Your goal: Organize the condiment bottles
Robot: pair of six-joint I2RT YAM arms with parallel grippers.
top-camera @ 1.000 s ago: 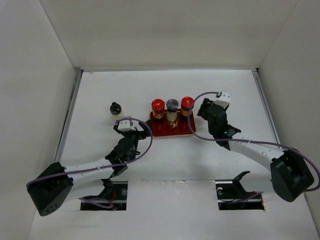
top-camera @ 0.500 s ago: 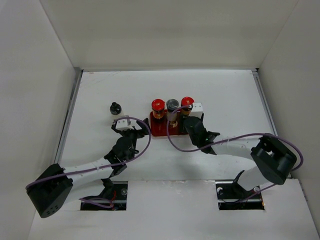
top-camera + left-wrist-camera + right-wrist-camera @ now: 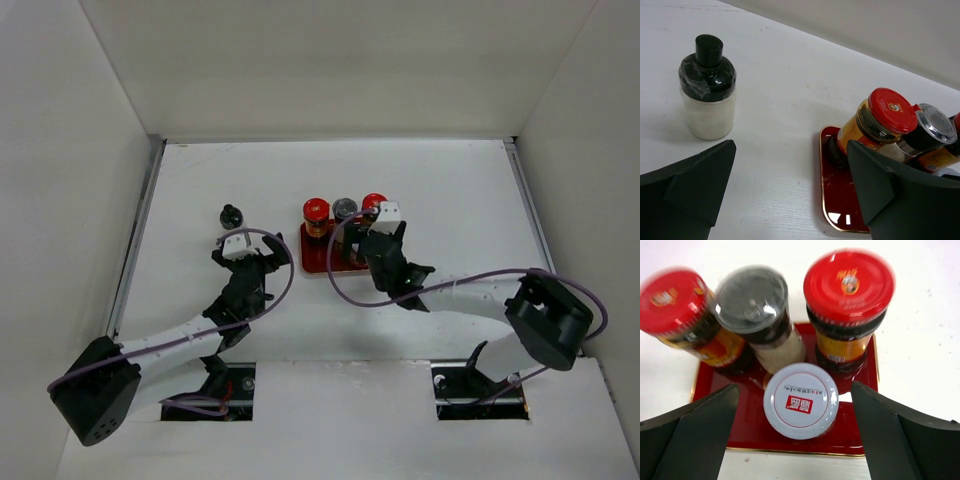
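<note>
Toward the left side of the table (image 3: 450, 180), well apart from everything else, the black-capped bottle (image 3: 707, 87) stands upright on the bare surface, filled with something pale. It is the one bottle not on the tray. Just nearer than it, the left gripper (image 3: 247, 260) hovers low with its jaws spread wide and nothing between them. It faces the gap between this bottle and the tray and touches neither.

Near the middle of the table lies the red tray (image 3: 710, 425) with four bottles on it. Along its far edge, from left to right, stand the left red-capped bottle (image 3: 672, 295), the grey-capped bottle (image 3: 751, 292) and the right red-capped bottle (image 3: 849, 277), packed close together. The white-capped bottle (image 3: 801, 401) stands alone by the near edge, just in front of the gap between the grey cap and the right red one.

The right gripper (image 3: 372, 238) hangs over the near right part of the tray. Its jaws are wide apart, one on either side of the white-capped bottle, with clear space between each and the cap, so it holds nothing.

By this count most of the job looks done, with four of five bottles gathered. What seems to remain is carrying the black-capped bottle over to the free near-left corner of the tray, likely work for the left gripper.
</note>
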